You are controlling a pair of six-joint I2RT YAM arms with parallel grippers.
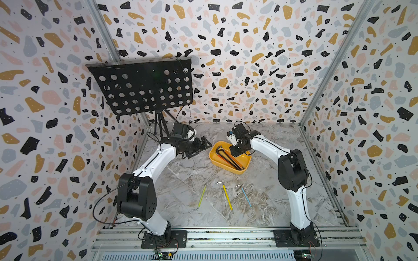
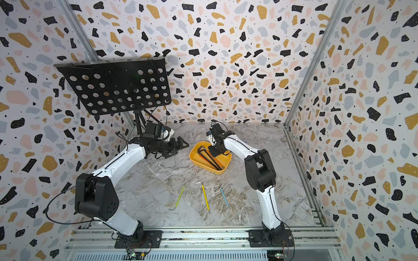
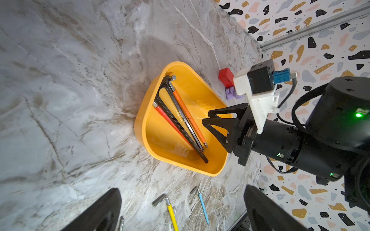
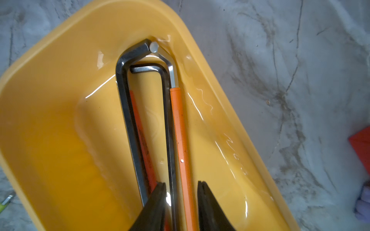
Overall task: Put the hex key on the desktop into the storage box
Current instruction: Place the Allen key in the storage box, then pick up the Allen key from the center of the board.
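The shallow yellow-orange plastic storage box [image 1: 235, 170] sits on the grey-white marble-patterned desktop [image 1: 185, 171], nearer the far edge than the front edge and a little right of the middle. Four L-shaped hex keys lie on its floor, bunched together with their bent ends toward one corner:
- a thick black steel key [image 4: 128, 120]
- a thinner black key [image 4: 167, 112]
- an orange-sleeved key [image 4: 182, 140]
- a red-sleeved key [image 3: 170, 124], partly under the thick black one

The right gripper [image 4: 181, 184] hangs low over the box. Its black fingers [image 4: 158, 200] stand a little apart. The orange-sleeved key and the thinner black key run through the gap. In the right wrist view neither finger presses on them, so the gripper grasps nothing.

The left gripper [image 1: 200, 149] hovers above the desktop just left of the box. Its jaws are spread wide and hold nothing.

Three more hex keys lie on the desktop near the middle of the front edge, side by side and apart from one another:
- a lime-sleeved key [image 1: 202, 196]
- a yellow-sleeved key [image 1: 226, 196]
- a light-blue-sleeved key [image 1: 245, 197]

A small red block [image 3: 226, 77] and a small purple object [image 3: 232, 93] rest beyond the box toward the far right corner. A black perforated metal music stand [image 1: 144, 85] rises at the far left corner.
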